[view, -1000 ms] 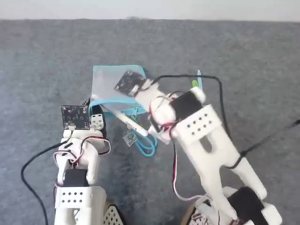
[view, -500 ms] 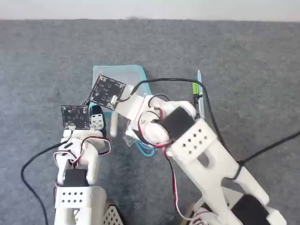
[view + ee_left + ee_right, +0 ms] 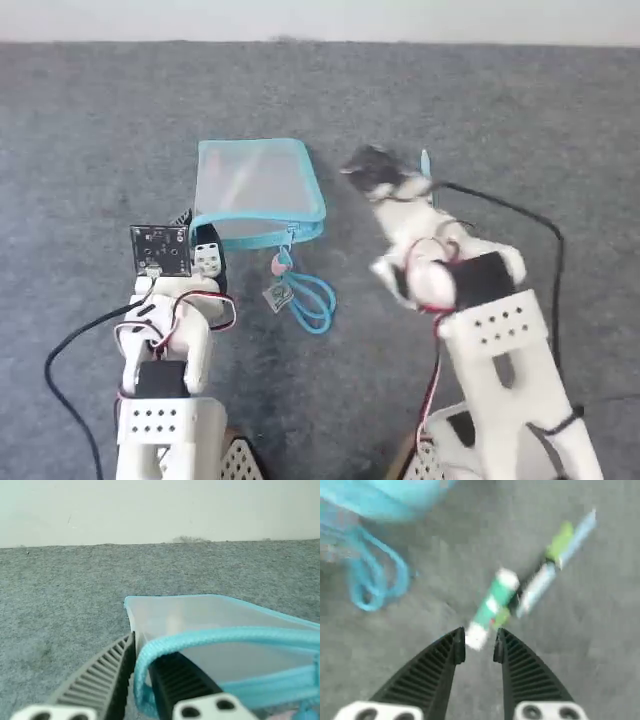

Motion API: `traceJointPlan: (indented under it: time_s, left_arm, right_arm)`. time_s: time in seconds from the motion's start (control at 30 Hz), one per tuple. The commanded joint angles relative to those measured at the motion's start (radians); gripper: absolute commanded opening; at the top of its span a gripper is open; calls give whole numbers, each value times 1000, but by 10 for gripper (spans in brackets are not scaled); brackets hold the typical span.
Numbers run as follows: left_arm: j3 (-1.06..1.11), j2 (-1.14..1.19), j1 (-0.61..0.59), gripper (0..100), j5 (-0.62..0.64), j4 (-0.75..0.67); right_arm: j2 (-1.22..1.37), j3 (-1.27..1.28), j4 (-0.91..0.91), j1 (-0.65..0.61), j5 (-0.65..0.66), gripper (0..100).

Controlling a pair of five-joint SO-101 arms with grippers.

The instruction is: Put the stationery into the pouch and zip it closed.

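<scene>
In the high view the pouch [image 3: 258,190] lies upper centre with its mouth toward the bottom of the frame, and the left gripper [image 3: 207,252] is at its lower-left corner. The right arm [image 3: 470,300] hangs over a blue pen [image 3: 425,160] to the right of the pouch, where a careless sweep could roll the pen away. The left wrist view shows the left jaws clenched on the pouch's teal rim [image 3: 200,637]; if that pinch slips, the mouth will probably sag shut. In the right wrist view the right gripper [image 3: 479,639] is parted and empty, just short of a green-and-white stick [image 3: 492,605] that lies against a green-and-black pen. Closing here may nip both or flick one aside.
</scene>
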Motion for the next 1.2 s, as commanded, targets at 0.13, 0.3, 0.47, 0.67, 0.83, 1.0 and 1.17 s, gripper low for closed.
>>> traceJointPlan:
  time_s: [0.13, 0.3, 0.47, 0.67, 0.83, 1.0, 1.17]
  left_arm:
    - [-36, 11, 3, 12, 11, 6]
    - [-36, 12, 3, 12, 11, 6]
    - [-36, 12, 3, 12, 11, 6]
    - [-36, 11, 3, 12, 11, 6]
    - [-36, 12, 6, 12, 11, 6]
    - [-36, 12, 6, 12, 11, 6]
    - [-35, 12, 9, 12, 11, 6]
  right_arm:
    - [-25, 164, -200, 157, -11, 99]
    - [170, 8, -205, 159, -12, 99]
    - [473, -193, -213, 160, -14, 129]
    - [750, -376, -260, 160, -14, 159]
    - [908, -502, -255, 186, -14, 159]
    - [1004, -554, -260, 240, -35, 159]
    - [1030, -562, -260, 252, -40, 159]
